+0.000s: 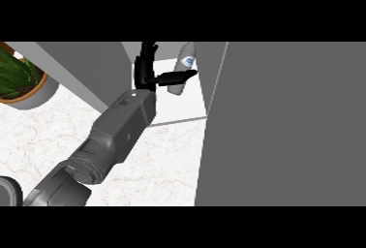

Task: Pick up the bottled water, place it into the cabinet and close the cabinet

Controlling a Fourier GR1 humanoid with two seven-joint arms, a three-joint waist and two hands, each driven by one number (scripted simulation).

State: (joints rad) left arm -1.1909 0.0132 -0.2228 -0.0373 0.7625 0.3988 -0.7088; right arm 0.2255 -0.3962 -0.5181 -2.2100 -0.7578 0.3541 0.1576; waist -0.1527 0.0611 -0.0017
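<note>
The bottled water (184, 54), pale grey with a small blue and white label, stands upright on the white floor of the open cabinet (178, 110). My left hand (146, 72) reaches into the cabinet just left of the bottle. Its fingers point straight up and the thumb sticks out to the right across the bottle's front. The hand is open and is not curled round the bottle. The grey forearm (121, 126) runs from the lower left up to the cabinet. My right hand does not show.
The open cabinet door (286, 121), a big grey panel, fills the right side. A grey cabinet side panel (85, 68) slants at the upper left. A potted green plant (18, 80) stands on the marble counter (43, 135) at far left.
</note>
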